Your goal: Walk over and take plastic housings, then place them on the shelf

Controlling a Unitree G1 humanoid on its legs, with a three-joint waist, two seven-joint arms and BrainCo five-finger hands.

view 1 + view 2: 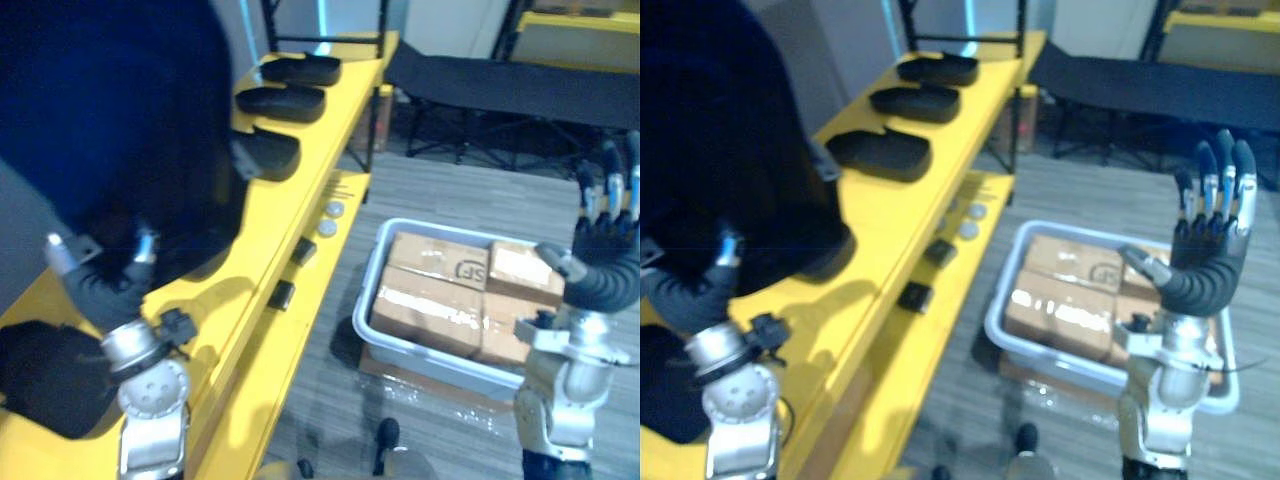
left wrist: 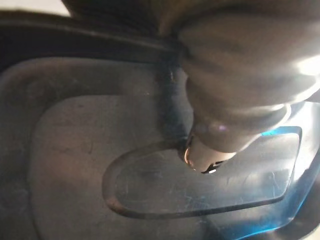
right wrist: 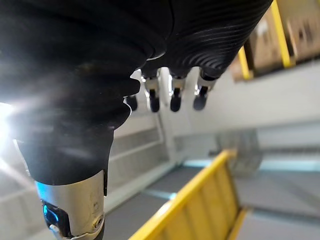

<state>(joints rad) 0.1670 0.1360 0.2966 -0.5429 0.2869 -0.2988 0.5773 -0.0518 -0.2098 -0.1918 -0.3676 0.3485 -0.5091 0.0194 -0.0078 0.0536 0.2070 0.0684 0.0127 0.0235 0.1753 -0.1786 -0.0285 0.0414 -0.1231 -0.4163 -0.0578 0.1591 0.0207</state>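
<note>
A large black plastic housing hangs just above the near end of the yellow shelf, and my left hand is shut on its lower edge. In the left wrist view my thumb presses on the housing's inner wall. Three more black housings lie in a row further along the shelf top. Another dark housing rests at the shelf's near corner. My right hand is raised at the right, open with its fingers straight up, holding nothing.
A grey bin with cardboard boxes stands on the floor to the right of the shelf. Small black blocks and silver discs lie on the lower yellow ledge. A black folding cot stands at the back.
</note>
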